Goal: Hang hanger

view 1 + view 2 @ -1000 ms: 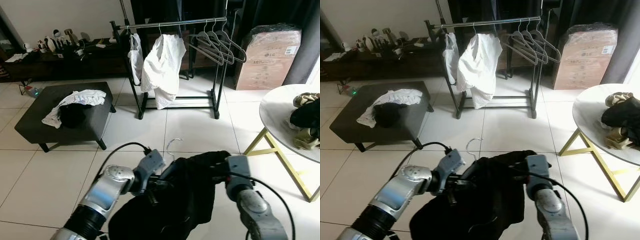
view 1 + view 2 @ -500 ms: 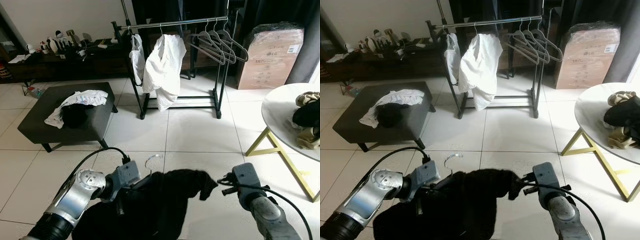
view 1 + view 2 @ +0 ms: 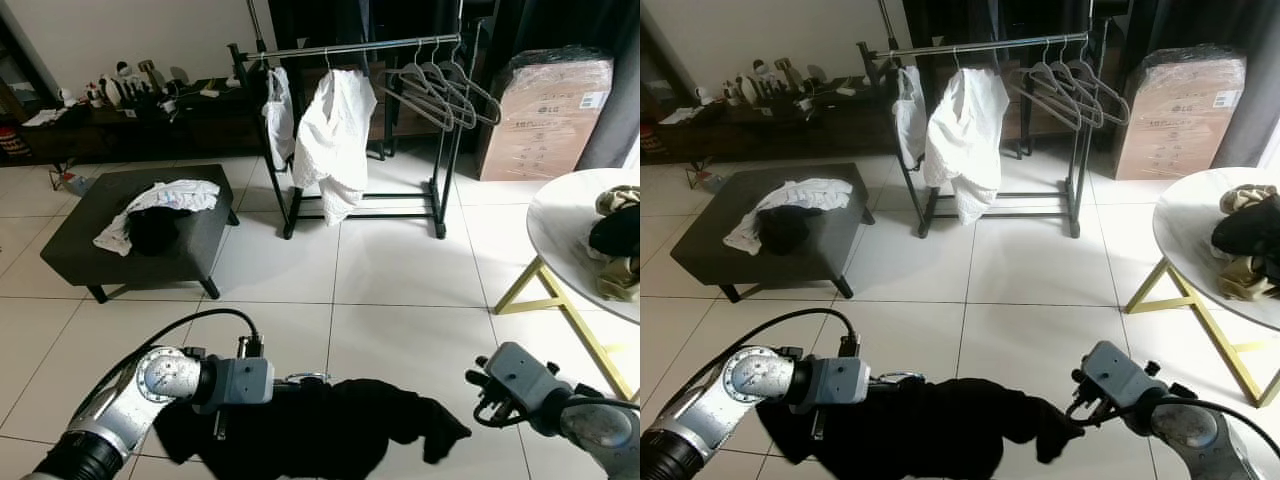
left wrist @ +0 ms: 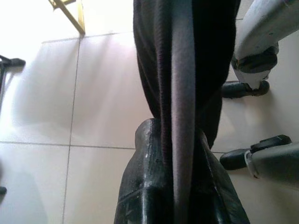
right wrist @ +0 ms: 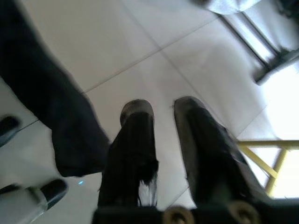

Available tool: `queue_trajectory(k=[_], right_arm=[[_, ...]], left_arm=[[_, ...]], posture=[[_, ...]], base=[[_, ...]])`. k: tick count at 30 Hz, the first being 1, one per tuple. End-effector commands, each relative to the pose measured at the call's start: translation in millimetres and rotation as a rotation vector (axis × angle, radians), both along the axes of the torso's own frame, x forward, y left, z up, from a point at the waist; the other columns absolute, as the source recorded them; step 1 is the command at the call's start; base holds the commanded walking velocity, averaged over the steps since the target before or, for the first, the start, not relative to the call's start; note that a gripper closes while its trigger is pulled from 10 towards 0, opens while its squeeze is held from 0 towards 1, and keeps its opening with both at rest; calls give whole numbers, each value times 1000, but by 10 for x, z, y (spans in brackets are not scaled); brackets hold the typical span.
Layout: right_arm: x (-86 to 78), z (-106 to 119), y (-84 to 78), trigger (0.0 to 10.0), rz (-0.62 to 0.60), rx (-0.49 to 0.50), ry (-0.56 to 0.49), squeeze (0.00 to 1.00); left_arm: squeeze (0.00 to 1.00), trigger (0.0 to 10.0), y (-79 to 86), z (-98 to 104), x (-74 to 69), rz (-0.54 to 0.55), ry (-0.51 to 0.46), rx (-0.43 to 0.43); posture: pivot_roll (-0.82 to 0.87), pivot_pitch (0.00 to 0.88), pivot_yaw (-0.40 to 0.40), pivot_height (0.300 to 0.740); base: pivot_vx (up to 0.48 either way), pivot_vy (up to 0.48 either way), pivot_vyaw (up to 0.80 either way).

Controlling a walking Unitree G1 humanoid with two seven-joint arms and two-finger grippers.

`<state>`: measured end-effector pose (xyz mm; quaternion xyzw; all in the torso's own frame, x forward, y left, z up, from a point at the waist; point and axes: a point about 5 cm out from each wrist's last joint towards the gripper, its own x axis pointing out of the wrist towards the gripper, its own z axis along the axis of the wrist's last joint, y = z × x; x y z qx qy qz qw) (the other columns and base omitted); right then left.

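The left pincer (image 3: 275, 385) is pressed onto the black garment (image 3: 330, 425), its fingers (image 4: 154, 186) pinching a fold of the dark cloth between them, as the left wrist view shows. A metal hanger hook (image 3: 305, 378) stands just beyond the left pincer's tips, at the upper edge of the garment; the rest of the hanger is hidden under the cloth. The garment hangs from this pincer and stretches out towards the right pincer (image 3: 1078, 400), its far end drooping just beside that pincer's tips. The right pincer's fingers (image 5: 135, 149) stand spread with a clear gap, nothing between them; the black cloth lies off to one side of them, apart. Well ahead of both pincers stands the clothes rack (image 3: 440, 120), carrying a white shirt (image 3: 333, 140) and several empty hangers (image 3: 440, 85) on its rail. Ahead of the left pincer, well apart, is a dark ottoman (image 3: 90, 250) with white and black clothes (image 3: 155, 205) on it. Beyond the right pincer, to its outer side, a round table (image 3: 565, 225) with gold legs carries a pile of clothing (image 3: 620, 245). A wrapped box (image 3: 545, 110) stands beside the rack.
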<state>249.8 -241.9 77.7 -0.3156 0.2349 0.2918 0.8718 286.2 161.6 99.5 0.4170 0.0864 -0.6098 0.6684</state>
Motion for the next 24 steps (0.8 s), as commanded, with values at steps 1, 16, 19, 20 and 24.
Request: queue_trajectory(k=[1, 16, 19, 20, 24], right_arm=[[-51, -24, 95, 10000, 96, -18, 27, 1000], [-144, -480, 271, 10000, 199, -177, 178, 0], [-208, -510, 248, 10000, 223, -166, 229, 0], [-233, -514, 227, 10000, 232, -169, 247, 0], [-288, -552, 131, 10000, 251, -200, 299, 0]], left_arm=[[0, 10000, 53, 98, 26, -31, -21, -11], [0, 10000, -37, 146, -59, -221, 22, -43], [0, 10000, -26, 132, -64, -239, 29, -24], [0, 10000, -15, 120, -67, -240, 33, -11], [0, 10000, 24, 83, -81, -250, 58, 17]], posture=[[-152, 70, 130, 740], [-146, 48, 133, 740], [-149, 50, 132, 740], [-149, 50, 132, 740], [-149, 50, 132, 740]], base=[[0, 0, 0], [0, 0, 0], [0, 0, 0], [0, 0, 0], [0, 0, 0]])
